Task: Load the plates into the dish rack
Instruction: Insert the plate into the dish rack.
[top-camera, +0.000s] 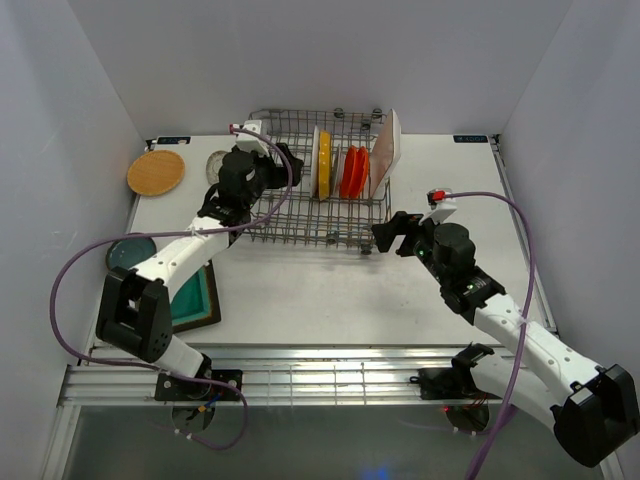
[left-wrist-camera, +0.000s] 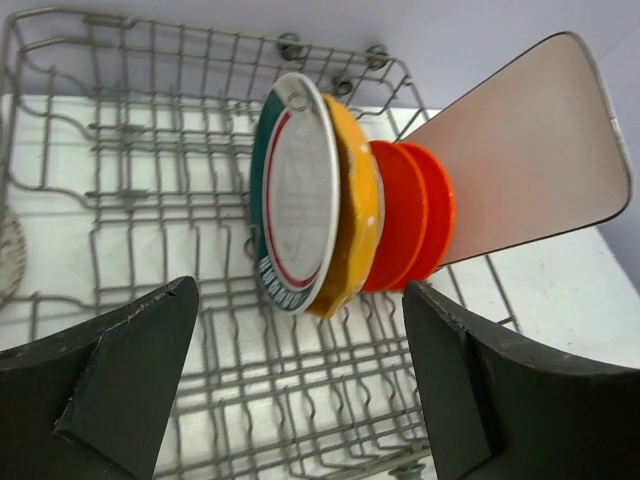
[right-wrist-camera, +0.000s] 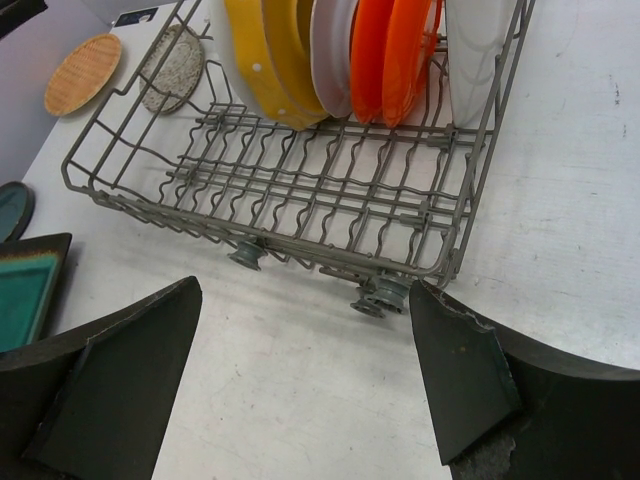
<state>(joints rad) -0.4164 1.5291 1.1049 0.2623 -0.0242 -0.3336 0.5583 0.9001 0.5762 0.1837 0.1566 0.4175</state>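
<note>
Left gripper (left-wrist-camera: 300, 295) over rack (left-wrist-camera: 120, 200), jaws spread, gripping nothing; green-rimmed plate (left-wrist-camera: 300, 190) stands upright just ahead. Right gripper (right-wrist-camera: 305, 300) open outside rack's near edge.

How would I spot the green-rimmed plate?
Find the wire dish rack at the back. In the row standing on edge in its right half, the green-rimmed plate is leftmost: white-faced with a thin red ring, beside a yellow plate.

rack (left-wrist-camera: 150, 180) left half free, plates (left-wrist-camera: 340, 200) (upright) right
</note>
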